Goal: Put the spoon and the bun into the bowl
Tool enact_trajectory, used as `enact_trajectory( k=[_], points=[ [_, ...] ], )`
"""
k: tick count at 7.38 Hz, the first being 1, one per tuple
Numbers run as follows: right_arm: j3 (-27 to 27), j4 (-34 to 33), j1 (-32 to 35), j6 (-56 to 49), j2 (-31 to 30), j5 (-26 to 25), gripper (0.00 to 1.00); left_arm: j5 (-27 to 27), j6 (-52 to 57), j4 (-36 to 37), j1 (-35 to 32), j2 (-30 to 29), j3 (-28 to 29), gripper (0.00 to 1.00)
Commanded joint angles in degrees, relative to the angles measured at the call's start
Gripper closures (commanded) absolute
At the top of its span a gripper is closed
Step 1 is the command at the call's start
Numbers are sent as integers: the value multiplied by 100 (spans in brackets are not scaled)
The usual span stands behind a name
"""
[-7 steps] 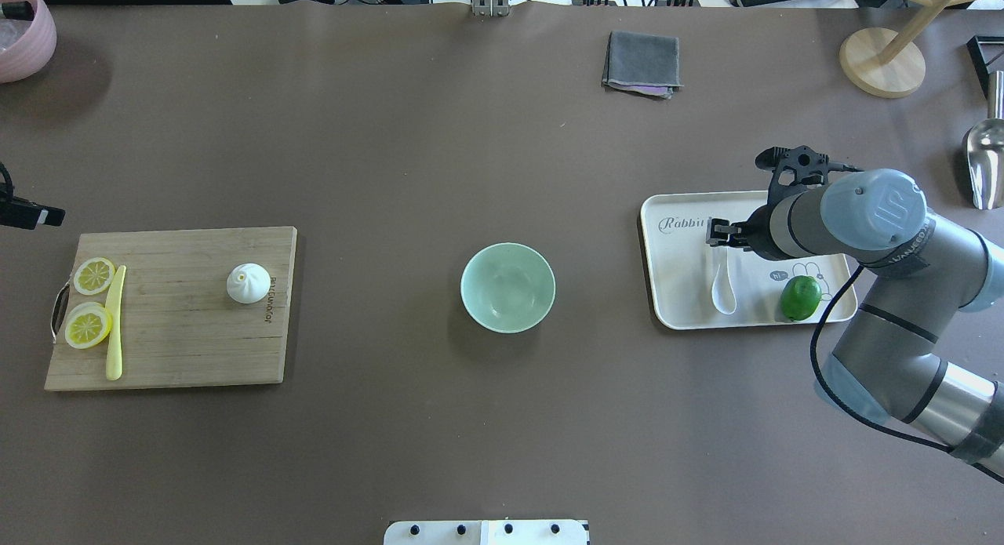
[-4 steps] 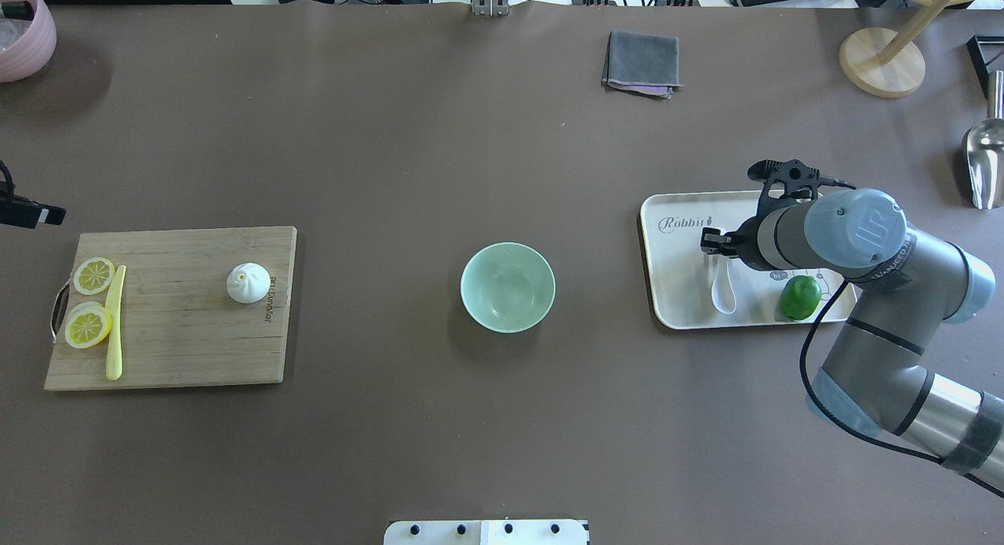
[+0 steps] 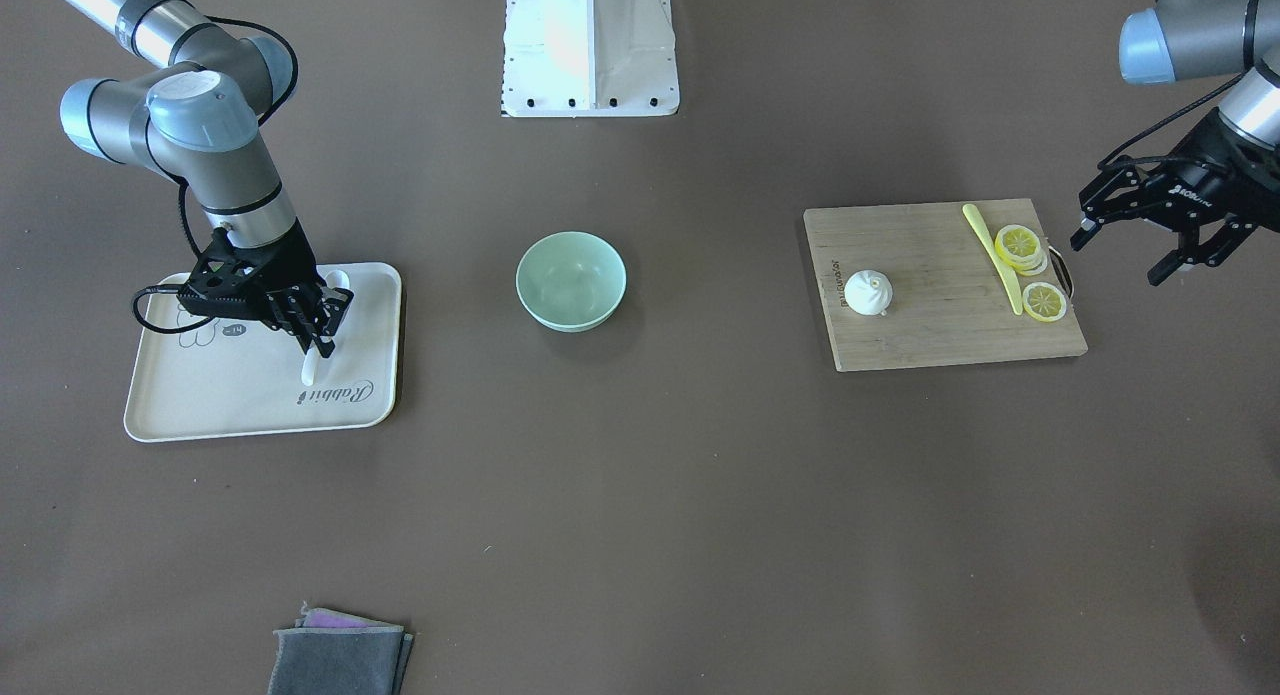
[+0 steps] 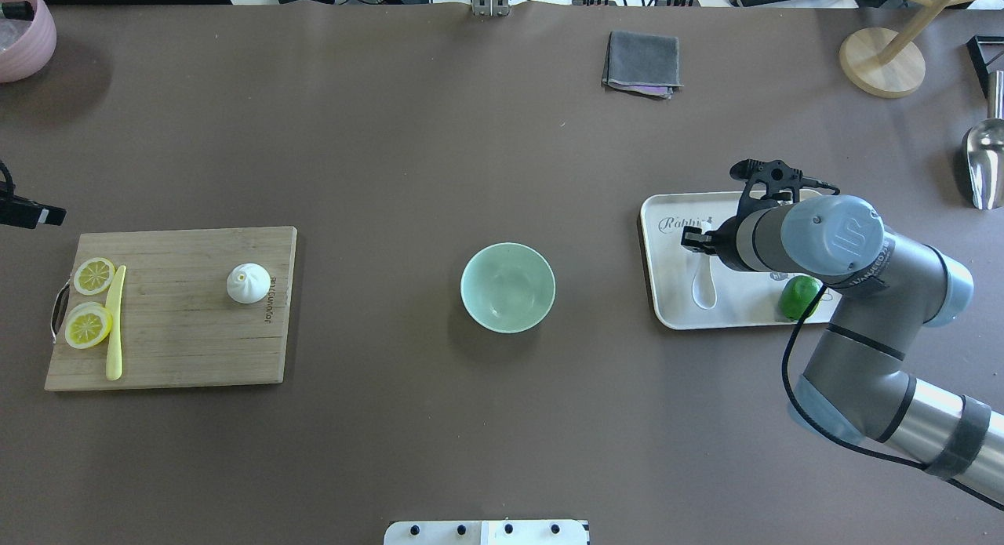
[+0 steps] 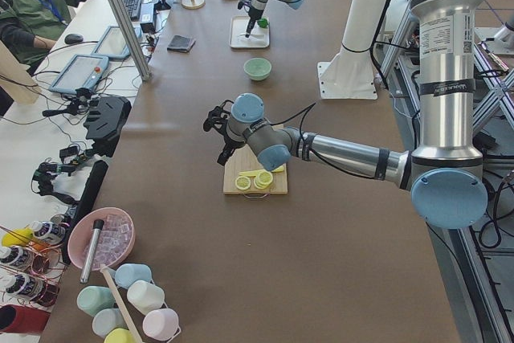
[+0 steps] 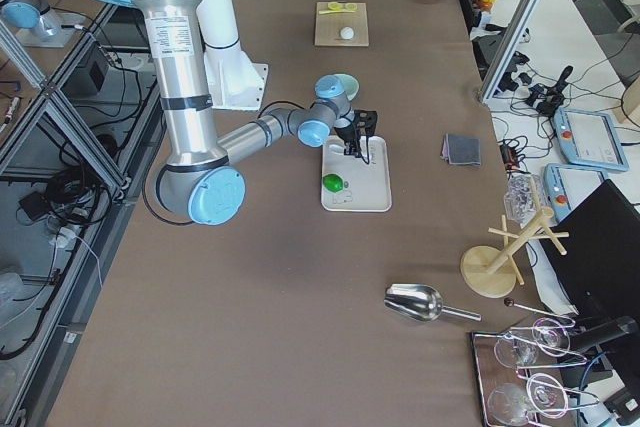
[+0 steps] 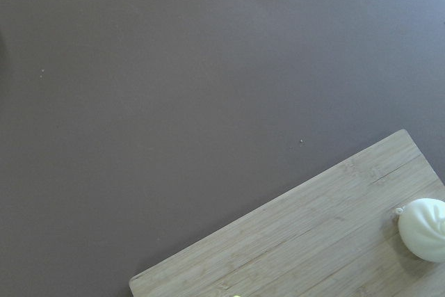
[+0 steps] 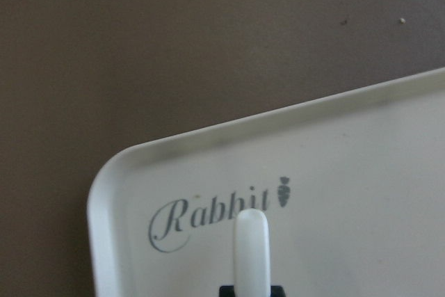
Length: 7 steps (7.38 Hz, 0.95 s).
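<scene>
The white spoon (image 4: 703,282) is over the white tray (image 4: 667,216), near its left side. My right gripper (image 4: 700,243) is shut on the spoon's handle; the wrist view shows the handle tip (image 8: 252,241) sticking out past the jaws. I cannot tell if the spoon touches the tray. The mint-green bowl (image 4: 507,287) stands empty mid-table. The white bun (image 4: 249,283) sits on the wooden cutting board (image 4: 172,333), also seen in the left wrist view (image 7: 424,229). My left gripper (image 3: 1125,255) is open and empty, raised beyond the board's outer end.
A green lime (image 4: 796,298) lies on the tray beside my right arm. Lemon slices (image 4: 88,325) and a yellow knife (image 4: 115,321) lie on the board. A grey cloth (image 4: 642,63), a wooden stand (image 4: 882,63), a metal scoop (image 4: 984,157) and a pink bowl (image 4: 23,35) line the far side.
My right gripper has moved left across the tray toward the bowl, and the spoon has moved with it. The left arm, bun and bowl have not moved.
</scene>
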Motion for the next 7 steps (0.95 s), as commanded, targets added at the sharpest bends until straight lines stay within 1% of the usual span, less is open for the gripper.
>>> enact_trajectory(
  k=[1, 2, 3, 4, 5, 6, 7],
  points=[
    [303, -1649, -72, 938, 1235, -17, 100, -9, -7, 0, 0, 0, -2, 2],
    [278, -2353, -299, 1571, 1886, -217, 100, 0, -7, 0, 0, 0, -2, 1],
    [217, -2830, -640, 2222, 2371, -715, 100, -9, -7, 0, 9, 0, -2, 2],
    [182, -3139, -983, 2733, 2611, -1155, 100, -9, -7, 0, 9, 0, -2, 2],
    [103, -3229, -1248, 3016, 2700, -1586, 100, -9, -7, 0, 9, 0, -2, 1],
    [41, -3230, -1398, 3228, 2710, -1834, 100, -9, -7, 0, 9, 0, -2, 2],
    [6, -3230, -1417, 3308, 2779, -1897, 67, -9, -7, 0, 9, 0, -2, 1]
  ],
)
